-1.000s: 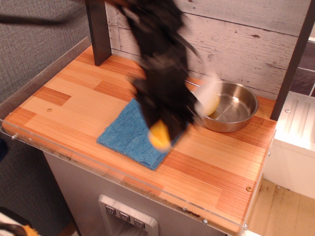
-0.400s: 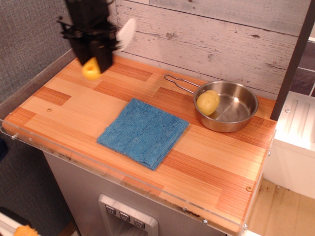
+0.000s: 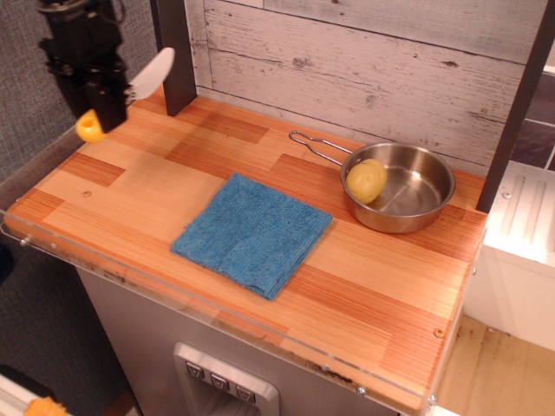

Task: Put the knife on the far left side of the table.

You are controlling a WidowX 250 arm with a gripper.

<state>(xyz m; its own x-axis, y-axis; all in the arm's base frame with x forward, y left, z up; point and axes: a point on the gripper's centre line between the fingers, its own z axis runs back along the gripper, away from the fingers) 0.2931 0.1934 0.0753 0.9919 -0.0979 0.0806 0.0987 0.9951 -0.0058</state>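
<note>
My black gripper (image 3: 102, 97) hangs above the far left edge of the wooden table (image 3: 139, 186) and is shut on the knife (image 3: 149, 74). The knife's white blade sticks out up and to the right of the fingers. Its yellow-orange handle end (image 3: 89, 126) pokes out at the lower left. The knife is held in the air, above the tabletop near the clear acrylic rim at the left side.
A blue cloth (image 3: 252, 232) lies in the middle of the table. A steel pan (image 3: 401, 185) with a yellow round object (image 3: 366, 180) in it stands at the right back. A dark post (image 3: 173, 54) stands at the back left. A white plank wall runs behind.
The gripper has carried the knife from over the blue cloth back and leftward, now to above the table's far left edge.
</note>
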